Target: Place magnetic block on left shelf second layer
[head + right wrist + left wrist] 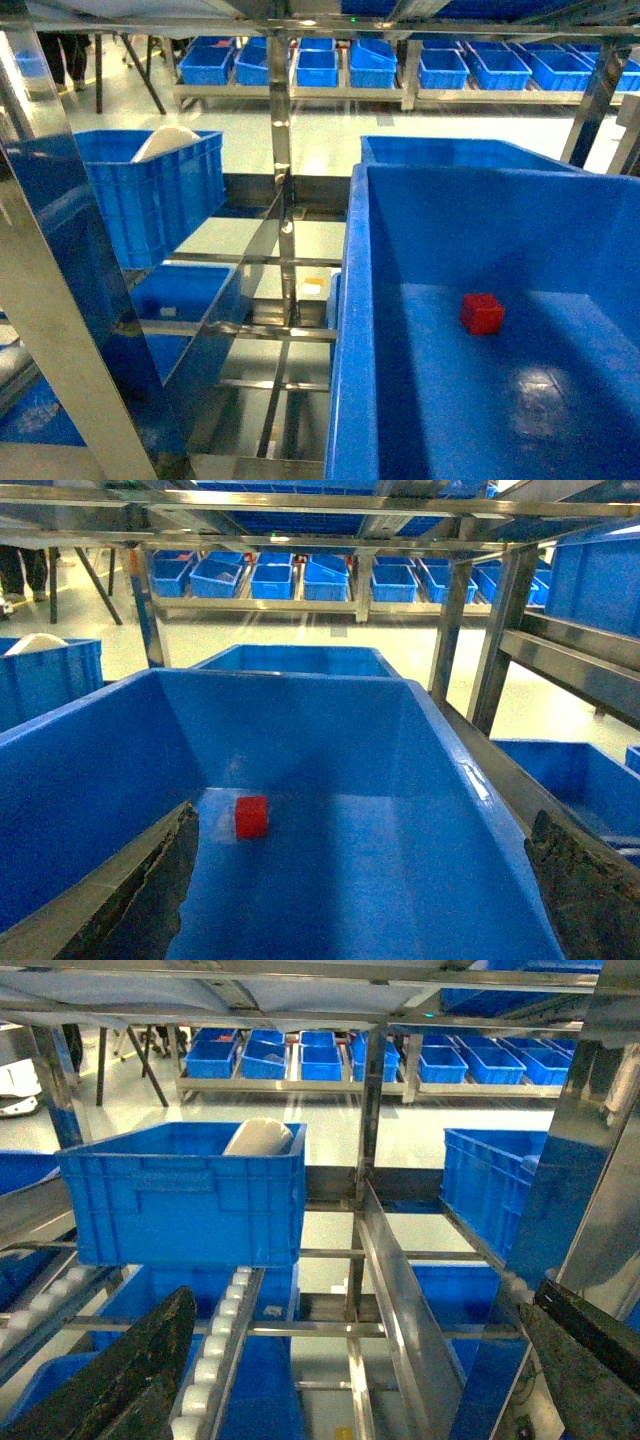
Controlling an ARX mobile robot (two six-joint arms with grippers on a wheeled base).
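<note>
At left of the head view, a ribbed blue plastic crate point(150, 190) sits on the steel rack tier point(240, 262). At right, the small red cube point(482, 313) rests flat, without long axis, inside a deep blue bin point(352, 330). Both grippers point(330, 1380) point(360, 880) spread wide, empty

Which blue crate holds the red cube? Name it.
The large near crate on the right, with the magnetic block on its floor; the left crate holds a white object.

White object point(165, 143) half-hidden in crate point(150, 195)

Both grippers — left gripper point(345, 1380), right gripper point(360, 890) — spread wide.
</note>
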